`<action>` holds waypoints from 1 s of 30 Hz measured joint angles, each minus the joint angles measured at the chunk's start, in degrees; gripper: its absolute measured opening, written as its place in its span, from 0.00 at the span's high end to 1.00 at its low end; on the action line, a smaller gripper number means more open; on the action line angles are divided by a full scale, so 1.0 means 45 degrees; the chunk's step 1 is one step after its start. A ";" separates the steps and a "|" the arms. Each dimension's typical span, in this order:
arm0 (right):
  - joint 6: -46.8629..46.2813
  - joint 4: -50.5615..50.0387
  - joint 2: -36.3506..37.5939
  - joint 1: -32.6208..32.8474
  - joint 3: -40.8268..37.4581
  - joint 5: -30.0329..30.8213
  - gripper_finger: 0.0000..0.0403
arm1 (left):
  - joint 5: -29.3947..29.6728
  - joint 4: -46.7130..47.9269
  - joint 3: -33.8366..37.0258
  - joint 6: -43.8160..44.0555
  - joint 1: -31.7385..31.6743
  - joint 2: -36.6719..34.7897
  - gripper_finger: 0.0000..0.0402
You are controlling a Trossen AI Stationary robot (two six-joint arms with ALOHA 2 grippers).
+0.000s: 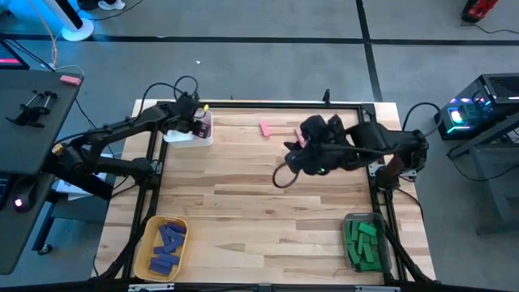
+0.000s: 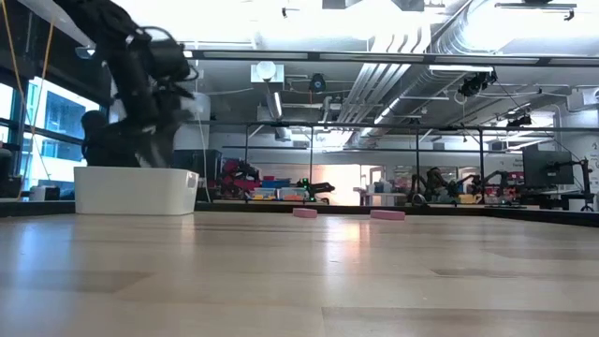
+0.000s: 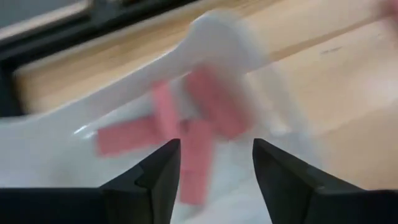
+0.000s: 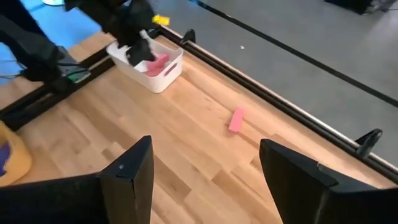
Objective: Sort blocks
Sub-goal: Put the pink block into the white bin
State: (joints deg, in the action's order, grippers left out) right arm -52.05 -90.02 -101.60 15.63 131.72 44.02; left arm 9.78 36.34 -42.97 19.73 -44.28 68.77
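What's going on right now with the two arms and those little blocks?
Left gripper open over white bin, pink blocks inside. Right gripper open, empty, mid-table. Loose pink block on table near back edge. Nothing in the way.

I'm seeing both arms showing as matte black, built from chunky jointed links. Thin black cables are looping off the left arm near its wrist, and another is curling under the right arm. The left hand [image 3: 214, 180] is showing two dark, angular, wedge-shaped fingers [image 3: 155, 180]. The right hand [image 4: 205, 180] is showing broader, flat black fingers [image 4: 130, 180] with squared edges.
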 joint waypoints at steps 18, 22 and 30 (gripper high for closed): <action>0.2601 0.1673 -0.0513 -0.3391 0.0010 -0.2521 0.51 | -0.7223 -0.5451 -0.3485 -0.3086 0.3415 -0.0078 0.51; 0.4078 0.2950 -0.0854 -0.4997 -0.0707 -0.4051 0.54 | -0.7246 -0.4823 -0.3480 -0.3110 0.3746 -0.0143 0.51; 0.4782 0.6492 -0.0927 -0.7778 -0.6178 -0.8173 0.61 | -0.7241 -0.3518 -0.3480 -0.3984 0.3764 -0.0815 0.51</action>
State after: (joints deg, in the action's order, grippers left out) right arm -30.53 -60.80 -105.78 -19.37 103.92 7.24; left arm -22.81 20.51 -58.63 1.81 -27.34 65.10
